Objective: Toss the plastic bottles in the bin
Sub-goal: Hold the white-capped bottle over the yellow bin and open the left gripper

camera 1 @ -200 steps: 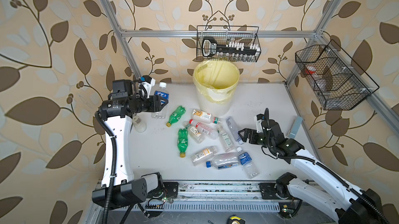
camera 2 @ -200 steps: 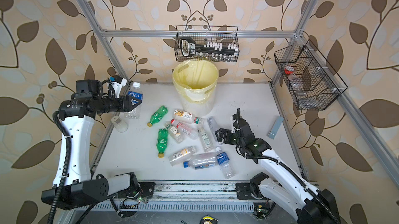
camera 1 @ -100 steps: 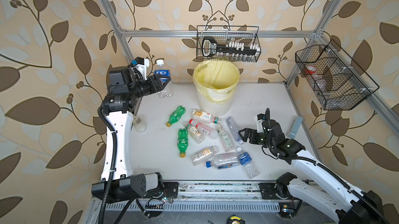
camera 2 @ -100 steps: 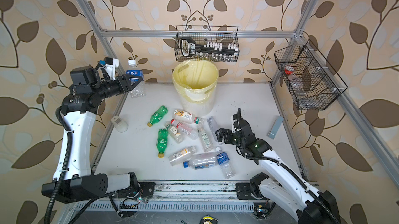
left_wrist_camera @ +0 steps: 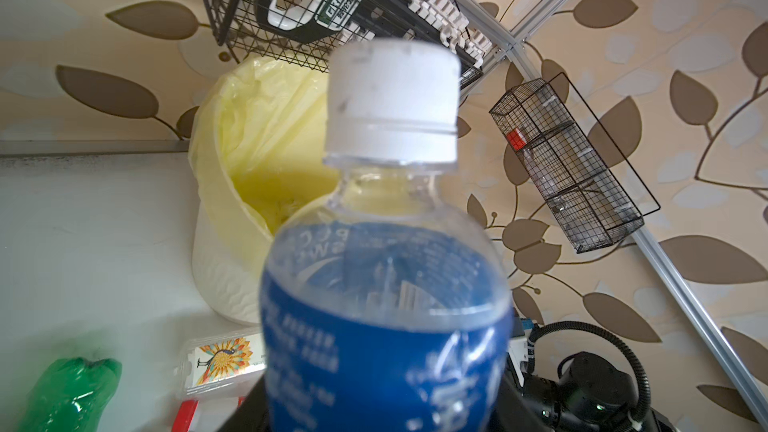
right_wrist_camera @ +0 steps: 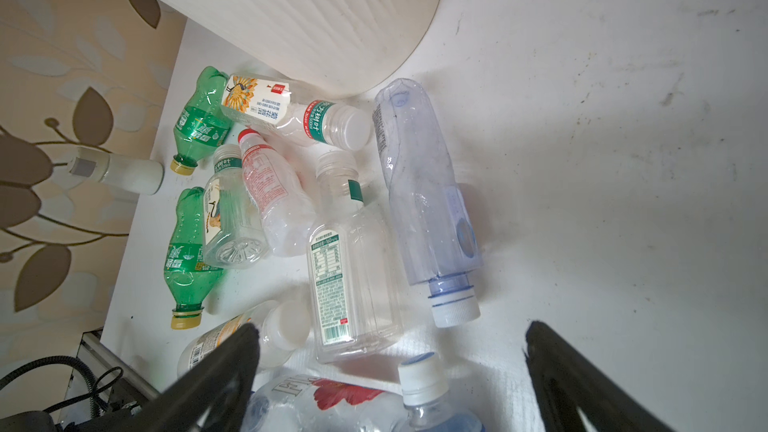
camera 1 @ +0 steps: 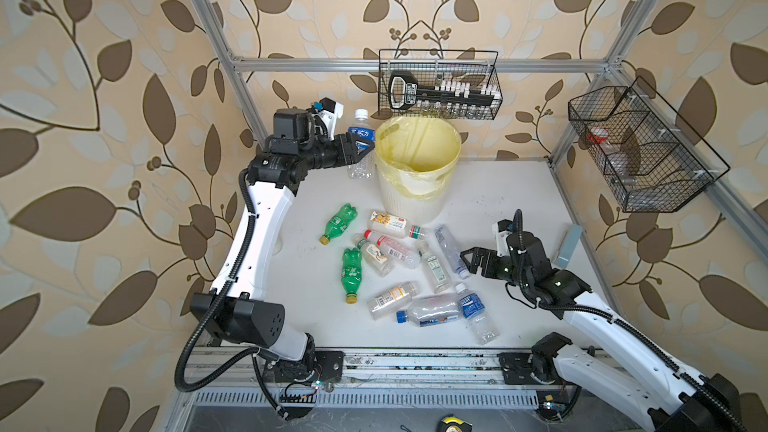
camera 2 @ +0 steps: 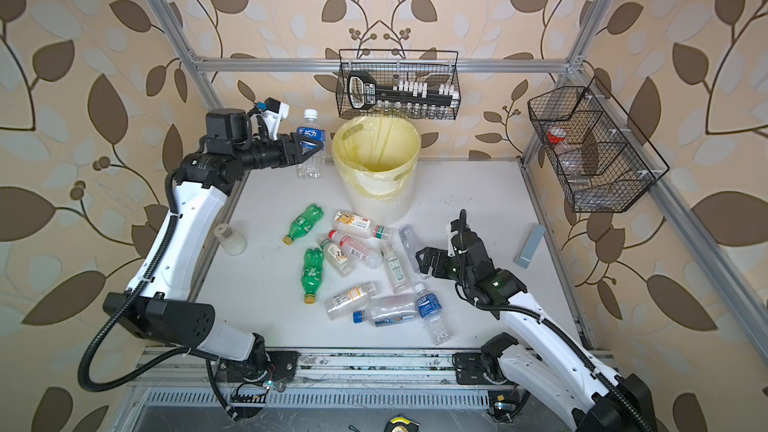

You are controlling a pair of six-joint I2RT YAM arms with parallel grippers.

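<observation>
Now: left gripper (camera 1: 362, 147) is clamped on the blue-label bottle (camera 1: 360, 165), gripping at the label band, white cap up, bottle roughly upright. A second ago this bottle hung low over the left table edge near the squat jar (camera 2: 230, 238). Since then the arm has raised it and swung it toward the back. It now sits just beside the left rim of the bin (camera 1: 411, 201). It is not yet over the opening in either top view. The left wrist view confirms this: the yellow liner mouth lies behind and to one side of the bottle neck.

Judgement: transport nearly done. A short further reach over the rim is needed before letting go. A release at this spot would likely drop the bottle outside or clip the rim.

Bin interior: only yellow liner visible, no bottle discernible inside.

Centre of table (camera 1: 498, 201): eleven or so bottles lie on their sides in a loose pile (camera 1: 395, 259) in front of the bin, among them two green bottles (camera 1: 351, 274). None of them has shifted over the last second.

Right gripper (camera 1: 471, 261): jaws spread wide, empty, hovering low beside the clear bluish bottle (camera 1: 449, 249). This arm has not moved over the same interval. Probably waiting its turn.

Most of the task remains.
</observation>
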